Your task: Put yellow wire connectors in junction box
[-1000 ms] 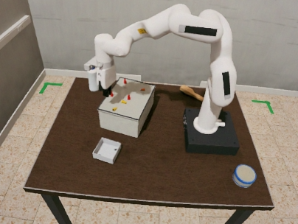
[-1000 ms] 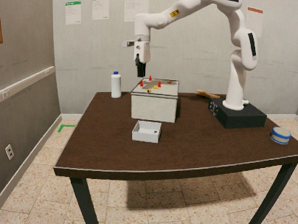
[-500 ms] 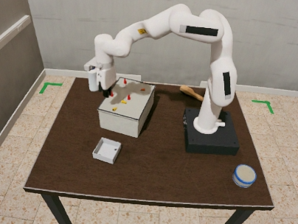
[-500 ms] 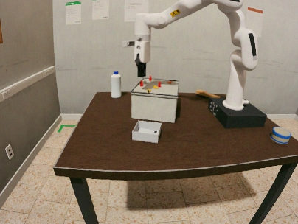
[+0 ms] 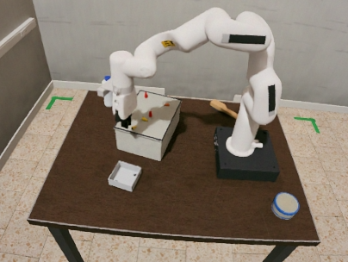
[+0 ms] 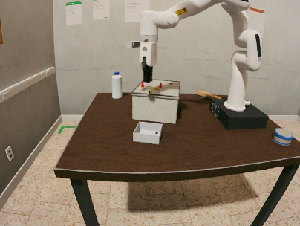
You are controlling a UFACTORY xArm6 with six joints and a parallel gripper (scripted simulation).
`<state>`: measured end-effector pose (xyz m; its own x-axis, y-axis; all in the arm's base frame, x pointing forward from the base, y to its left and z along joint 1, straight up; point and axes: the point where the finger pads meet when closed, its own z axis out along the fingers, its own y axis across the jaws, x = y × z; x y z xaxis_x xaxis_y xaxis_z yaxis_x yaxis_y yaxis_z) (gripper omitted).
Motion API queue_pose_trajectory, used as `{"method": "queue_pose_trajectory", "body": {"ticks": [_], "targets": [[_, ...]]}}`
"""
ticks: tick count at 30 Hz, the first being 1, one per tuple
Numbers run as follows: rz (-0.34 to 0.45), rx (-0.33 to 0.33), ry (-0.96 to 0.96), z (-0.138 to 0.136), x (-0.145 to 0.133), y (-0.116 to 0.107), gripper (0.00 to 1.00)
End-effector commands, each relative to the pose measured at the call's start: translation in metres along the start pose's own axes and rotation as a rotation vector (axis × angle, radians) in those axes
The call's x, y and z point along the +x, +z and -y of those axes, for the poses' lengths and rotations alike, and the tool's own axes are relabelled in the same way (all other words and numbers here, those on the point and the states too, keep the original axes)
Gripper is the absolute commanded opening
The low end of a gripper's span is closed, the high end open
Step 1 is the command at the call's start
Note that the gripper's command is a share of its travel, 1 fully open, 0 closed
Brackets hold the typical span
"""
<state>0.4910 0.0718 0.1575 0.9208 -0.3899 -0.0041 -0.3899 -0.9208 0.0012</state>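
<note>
Yellow wire connector is clamped in the end effector point(image 6: 147, 79) above the tool case's lid point(image 6: 163, 90) near its front-left corner, so carry it level w/o loosening, then release just above the steel junction box point(image 6: 148, 132) on the worktop point(image 6: 193, 145).

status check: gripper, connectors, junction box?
Gripper shut on a yellow wire connector, above tool case lid. Steel junction box looks empty. Nothing between lid and box.
</note>
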Motion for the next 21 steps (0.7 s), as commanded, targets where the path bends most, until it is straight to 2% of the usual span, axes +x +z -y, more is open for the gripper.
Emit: {"method": "queue_pose_trajectory", "body": {"ticks": [1,6,11,21], "targets": [[-0.006,0.001,0.004,0.026,-0.016,-0.002,0.03],[-0.006,0.001,0.004,0.060,-0.039,-0.002,0.03],[-0.006,0.001,0.004,0.082,-0.054,-0.002,0.03],[-0.006,0.001,0.004,0.091,-0.060,-0.002,0.03]]}}
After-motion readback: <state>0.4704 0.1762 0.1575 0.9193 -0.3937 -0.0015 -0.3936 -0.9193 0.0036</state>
